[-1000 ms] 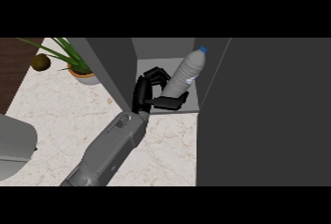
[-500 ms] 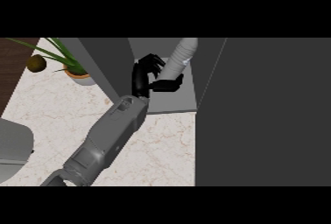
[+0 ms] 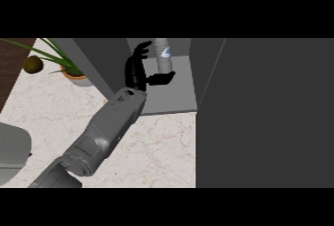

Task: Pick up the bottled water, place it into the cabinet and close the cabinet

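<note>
At the far left, a potted plant (image 3: 73, 70) stands on the marble bench (image 3: 150, 145), well clear of my work. Next along, my left hand (image 3: 138, 70) reaches into the open cabinet (image 3: 173, 99), fingers and thumb spread apart, curled round nothing. The water bottle (image 3: 162, 54) stands upright just beside those fingers, on the cabinet's grey floor, towards the back. Whether a fingertip touches it, I can't tell. By my reckoning it sits that deep so the door can swing past it. My forearm slants up from the lower left, because the opening lies ahead and to the right. The dark cabinet door (image 3: 267, 114) fills the right side, standing open. My right hand doesn't show. To my eye the placing is done and the closing is left.
</note>
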Controlling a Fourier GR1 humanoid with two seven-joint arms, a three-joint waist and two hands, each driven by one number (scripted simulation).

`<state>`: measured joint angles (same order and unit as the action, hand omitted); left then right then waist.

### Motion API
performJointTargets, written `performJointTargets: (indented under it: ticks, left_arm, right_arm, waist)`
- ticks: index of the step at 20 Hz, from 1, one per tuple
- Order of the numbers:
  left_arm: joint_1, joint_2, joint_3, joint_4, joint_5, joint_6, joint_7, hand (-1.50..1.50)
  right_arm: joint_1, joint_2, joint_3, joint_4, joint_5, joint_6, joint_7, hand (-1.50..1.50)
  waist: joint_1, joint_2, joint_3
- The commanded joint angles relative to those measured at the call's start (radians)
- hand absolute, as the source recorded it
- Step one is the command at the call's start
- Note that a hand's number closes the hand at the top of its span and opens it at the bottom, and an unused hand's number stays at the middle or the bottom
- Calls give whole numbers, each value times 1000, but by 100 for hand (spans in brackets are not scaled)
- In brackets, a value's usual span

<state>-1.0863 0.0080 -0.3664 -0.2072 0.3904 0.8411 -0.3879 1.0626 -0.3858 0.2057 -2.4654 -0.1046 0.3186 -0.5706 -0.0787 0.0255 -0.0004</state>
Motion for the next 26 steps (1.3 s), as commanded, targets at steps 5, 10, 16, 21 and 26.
performJointTargets:
  ticks: [5,10,16,21,26]
  left_arm:
    - [-77,35,99,-41,57,-94,-113,-150]
    - [17,-7,194,-175,149,-272,-314,150]
    - [24,-8,147,-206,217,-357,-295,150]
    - [77,-8,70,-297,248,-387,-277,150]
    - [200,-8,-9,-455,333,-558,-220,150]
  right_arm:
    - [1,-3,3,-35,-71,23,37,-150]
    - [26,25,54,-72,-30,14,38,-150]
    - [59,-4,32,-143,-66,36,69,-150]
    - [56,2,33,-157,-46,29,83,-150]
    - [44,9,24,-105,-25,24,53,-150]
  waist:
    - [7,7,-2]
    - [18,-3,-4]
    - [14,-17,-1]
    - [43,-26,-1]
    - [58,-32,-1]
